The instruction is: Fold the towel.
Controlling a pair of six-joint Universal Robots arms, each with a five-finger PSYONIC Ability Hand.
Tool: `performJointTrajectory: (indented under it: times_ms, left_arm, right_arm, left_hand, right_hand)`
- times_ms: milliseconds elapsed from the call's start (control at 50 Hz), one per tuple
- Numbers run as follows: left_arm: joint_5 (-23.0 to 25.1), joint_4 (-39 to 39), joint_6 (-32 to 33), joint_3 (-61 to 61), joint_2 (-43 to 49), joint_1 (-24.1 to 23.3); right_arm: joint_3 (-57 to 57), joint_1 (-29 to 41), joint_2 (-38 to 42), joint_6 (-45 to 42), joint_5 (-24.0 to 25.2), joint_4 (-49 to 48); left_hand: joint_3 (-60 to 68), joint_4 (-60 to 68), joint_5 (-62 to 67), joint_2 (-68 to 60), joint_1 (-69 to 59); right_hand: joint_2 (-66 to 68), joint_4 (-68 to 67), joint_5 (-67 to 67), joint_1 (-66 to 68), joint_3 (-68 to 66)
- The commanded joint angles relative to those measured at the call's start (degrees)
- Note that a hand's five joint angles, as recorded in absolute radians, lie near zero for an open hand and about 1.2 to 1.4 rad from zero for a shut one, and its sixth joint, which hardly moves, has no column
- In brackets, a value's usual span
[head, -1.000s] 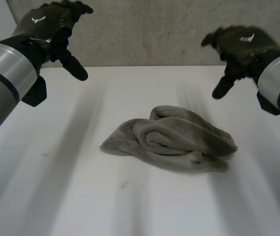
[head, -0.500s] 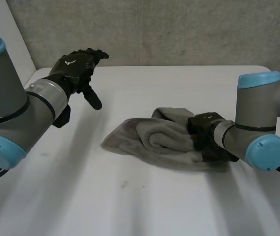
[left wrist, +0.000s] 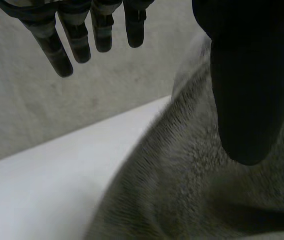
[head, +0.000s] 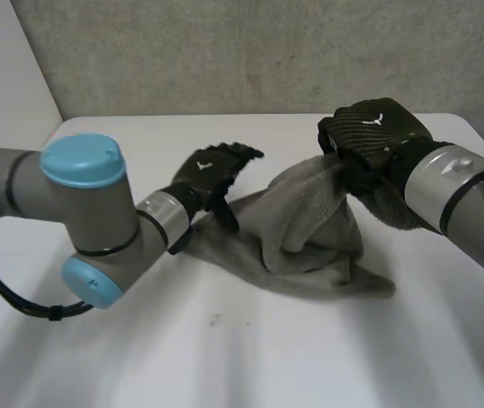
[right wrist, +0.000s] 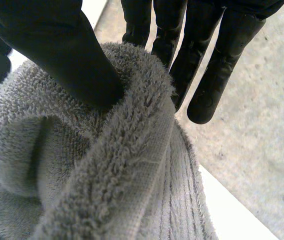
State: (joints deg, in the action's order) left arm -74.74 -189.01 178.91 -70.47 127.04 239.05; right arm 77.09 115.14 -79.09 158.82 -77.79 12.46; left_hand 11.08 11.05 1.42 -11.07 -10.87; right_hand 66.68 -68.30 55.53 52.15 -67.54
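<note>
Right hand [head: 369, 140] pinches fold of grey towel [head: 305, 229] between thumb and fingers, fold held above table [head: 224, 357]. Left hand [head: 212, 170] fingers straight, spread, gripping nothing. Towel's lower part beneath its thumb.

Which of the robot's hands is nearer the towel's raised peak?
Right. The right hand pinches the towel at its raised peak; the left hand is open at its lower edge.

Can't tell whether my left hand [head: 212, 170] touches the towel [head: 310, 229]; the corner beneath it is hidden. In the head view, fingertips of my right hand [head: 369, 132] are buried in the fold. My right forearm [head: 454, 191] covers the towel's right end. Both wrist views crop the towel.
</note>
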Motion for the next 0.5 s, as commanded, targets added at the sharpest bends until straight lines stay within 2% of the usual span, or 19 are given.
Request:
performJointTrajectory:
  times_ms: [20,40,60,100,120,140,280,320,340,360,380,400,420,440,480,500]
  left_arm:
    - [-0.4,1.1,0.21,4.01,5.75,-1.83]
    - [-0.49,1.45,0.3,4.98,6.98,-1.83]
    - [-0.49,1.45,0.3,4.99,7.0,-1.83]
    - [-0.4,2.24,1.0,6.82,8.75,-1.84]
    - [-0.4,2.25,1.0,6.83,8.75,-1.83]
    - [-0.31,2.51,1.18,7.88,9.36,-1.83]
    - [-0.75,2.25,6.1,16.76,8.23,-0.69]
    - [-1.1,1.98,7.86,20.28,6.21,0.54]
    - [-1.71,1.37,8.73,22.89,3.77,1.76]
    - [-2.94,0.15,9.08,25.53,1.05,2.55]
    - [-2.95,0.14,9.09,25.55,1.02,2.56]
    - [-4.34,-2.47,8.91,27.64,-2.11,2.99]
    - [-5.31,-5.63,8.83,28.53,-5.19,3.09]
    - [-5.32,-5.66,8.82,28.54,-5.22,3.09]
    - [-6.37,-10.91,8.65,27.32,-11.17,3.18]
    - [-6.38,-10.94,8.65,27.31,-11.2,3.18]
  right_arm:
    - [1.05,1.93,-3.97,-3.87,-0.43,0.72]
    - [0.79,1.93,-4.67,-4.05,-0.52,0.64]
    - [0.78,1.93,-4.67,-4.05,-0.52,0.64]
    - [-0.27,1.41,-4.85,-4.22,-0.43,0.55]
    - [-0.27,1.4,-4.85,-4.22,-0.43,0.55]
    - [-0.71,1.14,-4.76,-4.49,-0.43,0.46]
    - [-5.72,0.88,-1.25,-10.55,-0.79,-1.74]
    - [-10.97,0.88,3.22,-14.49,-3.67,-9.77]
    - [-10.99,0.88,3.24,-14.51,-3.69,-9.82]
    - [-12.65,0.88,4.37,-16.6,-5.43,-16.7]
    - [-12.66,0.88,4.38,-16.62,-5.44,-16.76]
    - [-13.45,1.49,4.99,-18.1,-6.57,-25.03]
    - [-12.93,1.67,5.0,-19.5,-6.5,-33.47]
    - [-12.93,1.67,5.0,-19.52,-6.5,-33.55]
    - [-11.01,2.02,4.91,-21.09,-5.63,-45.37]
    - [-10.99,2.02,4.91,-21.1,-5.62,-45.42]
  left_hand:
    - [29.76,29.79,29.42,-29.77,-29.97]
    - [45.57,45.6,45.23,-45.58,-45.78]
    - [45.72,45.76,45.39,-45.74,-45.94]
    - [62.48,62.52,62.14,-62.49,-62.69]
    - [62.55,62.58,62.21,-62.56,-62.76]
    - [68.85,68.89,68.52,-68.87,-69.06]
    - [68.92,68.95,68.58,-68.93,-69.13]
    - [68.92,68.95,68.58,-68.93,-69.13]
    - [68.92,68.95,68.58,-68.93,-69.13]
    - [68.92,68.95,68.58,-68.93,-69.13]
    - [68.92,68.95,68.58,-68.93,-69.13]
    - [68.92,68.95,68.58,-68.93,-69.13]
    - [68.92,68.95,68.58,-68.93,-69.13]
    - [68.92,68.95,68.58,-68.93,-69.13]
    - [68.92,68.95,68.58,-68.93,-69.13]
    - [68.92,68.95,68.58,-68.93,-69.13]
  right_hand:
    - [13.32,-11.69,14.47,27.85,-12.46]
    - [13.32,-11.69,14.47,27.85,-12.46]
    - [13.32,-11.69,14.47,27.85,-12.46]
    - [13.32,-11.69,14.47,27.85,-12.46]
    - [13.32,-11.69,14.47,27.85,-12.46]
    - [13.32,-11.69,14.47,27.85,-12.46]
    - [13.32,-11.69,14.47,27.85,-12.46]
    - [13.32,-11.69,14.47,27.85,-12.46]
    - [13.32,-11.69,14.47,27.85,-12.46]
    - [13.32,-11.69,14.47,27.85,-12.46]
    - [13.32,-11.69,14.47,27.85,-12.46]
    - [13.32,-11.69,14.47,27.85,-12.46]
    - [13.32,-11.69,14.47,27.85,-12.46]
    - [13.32,-11.69,14.47,27.85,-12.46]
    - [13.32,-11.69,14.47,27.85,-12.46]
    - [13.32,-11.69,14.47,27.85,-12.46]
